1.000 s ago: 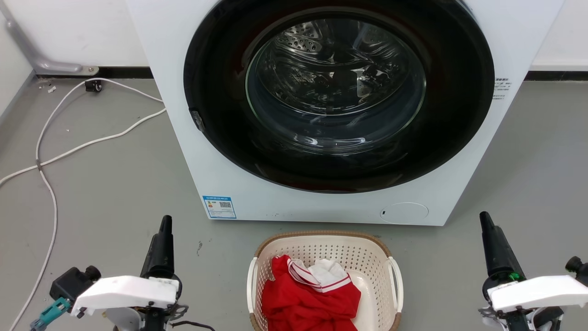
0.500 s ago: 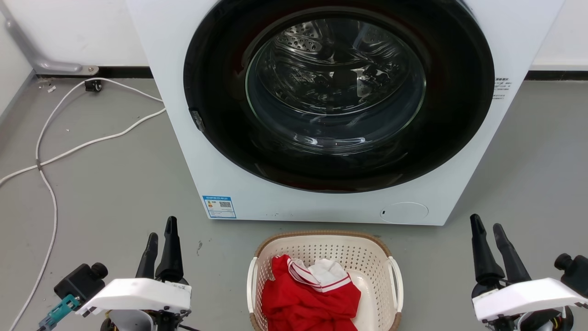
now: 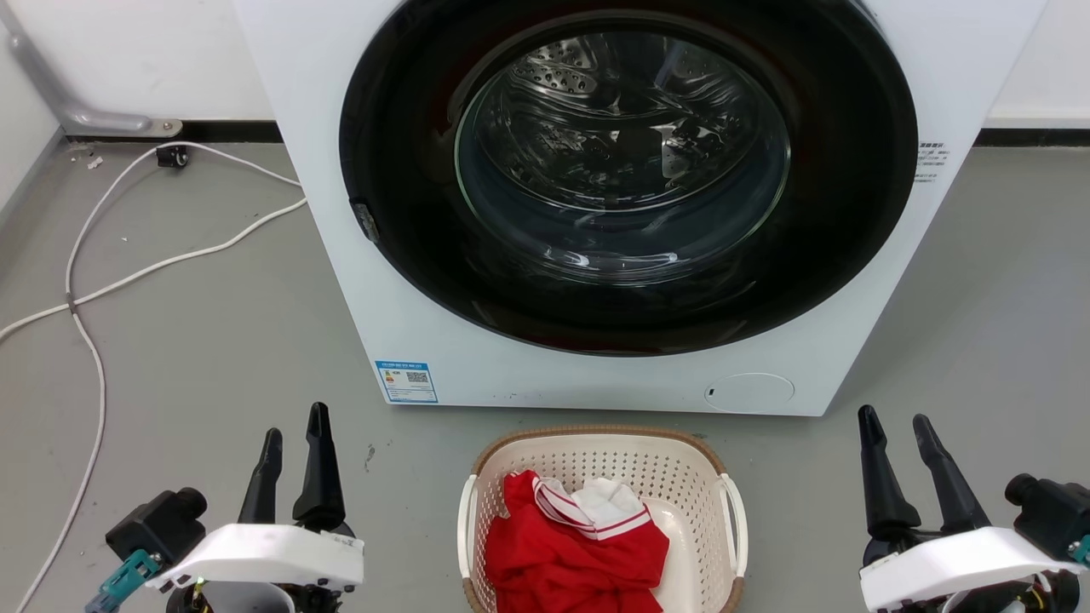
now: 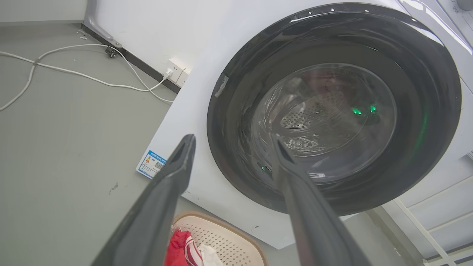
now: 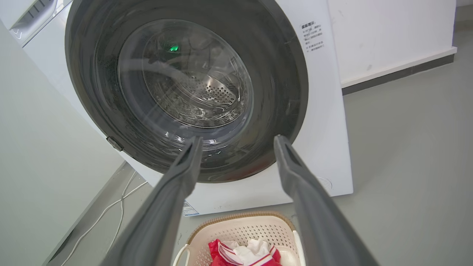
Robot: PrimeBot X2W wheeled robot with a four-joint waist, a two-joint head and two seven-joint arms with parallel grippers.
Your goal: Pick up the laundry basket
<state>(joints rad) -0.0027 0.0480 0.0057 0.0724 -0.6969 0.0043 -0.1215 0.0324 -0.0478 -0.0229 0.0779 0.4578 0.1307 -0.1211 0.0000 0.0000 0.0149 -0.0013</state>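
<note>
You're at the approach step, nothing grasped yet. Your left end effector (image 3: 295, 423) and right end effector (image 3: 893, 415) both hang empty with fingers spread. The laundry basket (image 3: 673, 485) sits on the floor between them, inboard of each and well apart from both, with a red garment (image 3: 570, 553) inside. Next, I'd judge, bring each end effector inward and down to its white side handle, close together, and lift level

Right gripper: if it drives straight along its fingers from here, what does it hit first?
Most likely the washing machine's door, low on its dark ring: in the right wrist view the open right gripper frames that spot. The laundry basket sits below the line. Depth is unclear.
</note>
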